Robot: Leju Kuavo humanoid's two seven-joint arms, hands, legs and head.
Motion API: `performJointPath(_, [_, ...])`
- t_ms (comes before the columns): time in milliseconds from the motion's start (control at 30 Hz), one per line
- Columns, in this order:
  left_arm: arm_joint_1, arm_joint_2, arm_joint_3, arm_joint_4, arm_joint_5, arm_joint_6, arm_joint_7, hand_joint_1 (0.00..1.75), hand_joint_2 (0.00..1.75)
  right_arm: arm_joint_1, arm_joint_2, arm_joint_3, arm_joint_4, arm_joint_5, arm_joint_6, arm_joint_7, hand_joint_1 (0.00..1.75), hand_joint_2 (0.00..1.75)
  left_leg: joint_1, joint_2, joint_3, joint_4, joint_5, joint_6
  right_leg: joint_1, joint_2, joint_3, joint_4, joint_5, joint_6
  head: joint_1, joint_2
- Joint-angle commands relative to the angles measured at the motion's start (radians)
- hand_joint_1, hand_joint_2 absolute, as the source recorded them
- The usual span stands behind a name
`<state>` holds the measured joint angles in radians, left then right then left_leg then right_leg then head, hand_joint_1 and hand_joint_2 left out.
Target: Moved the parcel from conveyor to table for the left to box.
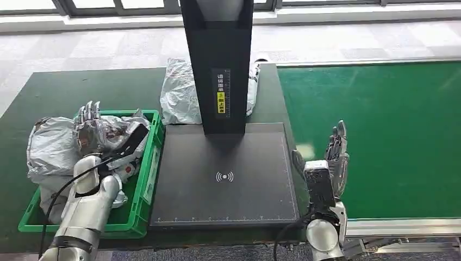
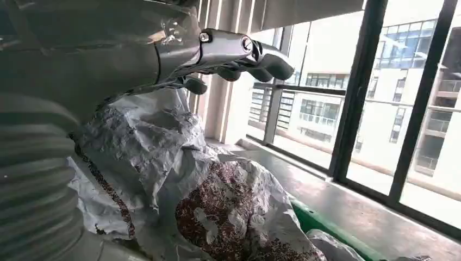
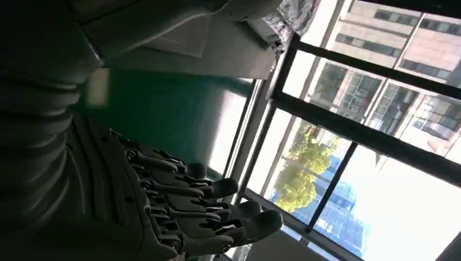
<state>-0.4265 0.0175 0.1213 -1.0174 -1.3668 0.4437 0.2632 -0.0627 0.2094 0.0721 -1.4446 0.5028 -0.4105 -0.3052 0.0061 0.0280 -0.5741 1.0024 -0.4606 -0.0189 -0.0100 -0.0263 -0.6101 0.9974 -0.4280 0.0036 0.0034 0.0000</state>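
The parcel (image 1: 182,92), a crumpled grey poly mailer, lies on the dark table (image 1: 81,87) at the far edge of the black scan pad (image 1: 225,179), partly hidden behind the pad's upright black post (image 1: 217,60). It lies just beside the conveyor (image 1: 380,136), so it appears to have been set down already for the boxing step. One parcel lies in this position.

The green crate (image 1: 144,190) stands on the table to the left of the scan pad, touching or nearly touching its edge. It holds grey bagged parcels (image 1: 51,149) that overflow its left wall. At least two bags can be told apart in the left wrist view; the exact count cannot be confirmed.

The left hand (image 1: 89,128) hovers over the crate contents with fingers extended and apart. In the left wrist view the left hand (image 2: 228,51) sits above the crumpled bags (image 2: 217,206) with nothing between its fingers. This placement suggests it is positioned over the box, either releasing or about to reach.

The right hand (image 1: 331,157) stands at the boundary between the scan pad and the conveyor, palm upright, fingers straight and spread, holding nothing. In the right wrist view the right hand (image 3: 179,217) likewise grasps nothing. The visible belt section carries no parcel.

Count: one conveyor, one scan pad, one crate, two hands.
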Motion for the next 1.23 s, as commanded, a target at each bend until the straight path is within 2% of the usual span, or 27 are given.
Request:
performJointPath(33, [-0.014, -0.063, 0.111, -0.093, 0.381, 0.175, -0.246, 0.0, 1.75, -0.004, -0.058, 0.034, 0.028, -0.037, -0.014, -0.01, 0.0, 1.75, 0.001, -0.003, 0.0, 0.0, 0.0, 0.001, 0.001, 0.0, 0.001, -0.001, 0.0, 0.0, 0.0, 0.0])
performJointPath(67, [0.005, -0.072, 0.123, -0.157, 0.518, 0.254, -0.352, 0.0, 1.75, -0.006, -0.07, 0.055, 0.04, -0.055, -0.021, -0.023, 0.0, 1.75, 0.001, -0.003, 0.001, 0.0, 0.0, 0.001, 0.001, 0.001, 0.002, -0.001, 0.0, 0.0, 0.0, 0.0])
performJointPath(233, [0.026, -0.175, 0.305, -0.308, 0.678, 0.254, -0.651, 0.0, 1.75, -0.03, -0.084, 0.094, 0.091, -0.101, -0.038, -0.048, 0.0, 1.75, 0.001, 0.0, 0.002, -0.001, -0.001, 0.001, 0.001, 0.005, 0.003, -0.002, 0.0, 0.0, 0.0, 0.0])
performJointPath(267, [0.04, -0.159, 0.251, -0.311, 0.769, 0.254, -0.679, 0.0, 1.75, -0.041, -0.078, 0.095, 0.1, -0.113, -0.04, -0.056, 0.0, 1.75, 0.001, 0.0, 0.001, 0.0, -0.001, 0.001, 0.001, 0.004, 0.002, -0.001, 0.0, 0.0, 0.0, 0.0])
performJointPath(300, [0.058, -0.136, 0.149, -0.33, 0.861, 0.227, -0.685, 0.0, 1.75, -0.054, -0.073, 0.102, 0.102, -0.115, -0.047, -0.074, 0.0, 1.75, 0.001, -0.001, 0.001, -0.001, -0.001, 0.001, 0.001, 0.003, 0.003, -0.002, 0.0, 0.0, 0.0, 0.0])
performJointPath(433, [0.05, -0.131, 0.028, -0.313, 0.876, 0.25, -0.649, 0.0, 1.75, -0.067, -0.071, 0.119, 0.089, -0.109, -0.059, -0.08, 0.0, 1.75, 0.001, -0.002, 0.0, 0.0, 0.0, 0.001, 0.0, 0.001, 0.001, -0.001, 0.0, 0.0, 0.0, 0.0])
performJointPath(500, [0.05, -0.131, 0.028, -0.313, 0.876, 0.25, -0.649, 0.0, 1.75, -0.067, -0.071, 0.119, 0.089, -0.109, -0.059, -0.08, 0.0, 1.75, 0.001, -0.005, 0.0, -0.001, 0.001, 0.001, 0.0, -0.001, 0.002, -0.002, 0.0, 0.0, 0.0, 0.0])
performJointPath(1067, [0.051, -0.118, 0.021, -0.307, 0.889, 0.254, -0.646, 0.0, 1.75, -0.064, -0.074, 0.121, 0.089, -0.11, -0.06, -0.08, 0.0, 1.75, 0.001, -0.004, 0.001, -0.001, 0.0, 0.001, 0.0, 0.0, 0.003, -0.002, 0.0, 0.0, 0.0, 0.0])
performJointPath(1133, [0.051, -0.112, -0.057, -0.302, 0.961, 0.133, -0.644, 0.0, 1.75, -0.079, -0.07, 0.135, 0.092, -0.104, -0.075, -0.106, 0.0, 1.75, 0.001, -0.004, 0.001, -0.001, 0.0, 0.001, 0.0, 0.0, 0.003, -0.001, 0.0, 0.0, 0.0, 0.0])
performJointPath(1167, [0.055, -0.126, -0.13, -0.294, 1.021, -0.003, -0.652, 0.0, 1.75, -0.102, -0.067, 0.158, 0.109, -0.095, -0.077, -0.127, 0.0, 1.75, 0.001, -0.004, 0.0, -0.001, 0.0, 0.001, 0.0, -0.001, 0.002, -0.001, 0.0, 0.0, 0.0, 0.0])
performJointPath(1233, [0.055, -0.172, -0.216, -0.246, 1.014, -0.002, -0.67, 0.0, 1.75, -0.148, -0.051, 0.193, 0.162, -0.1, -0.087, -0.137, 0.0, 1.75, 0.001, -0.006, 0.001, -0.001, 0.0, 0.001, 0.0, -0.001, 0.003, -0.002, 0.0, 0.0, 0.0, 0.0])
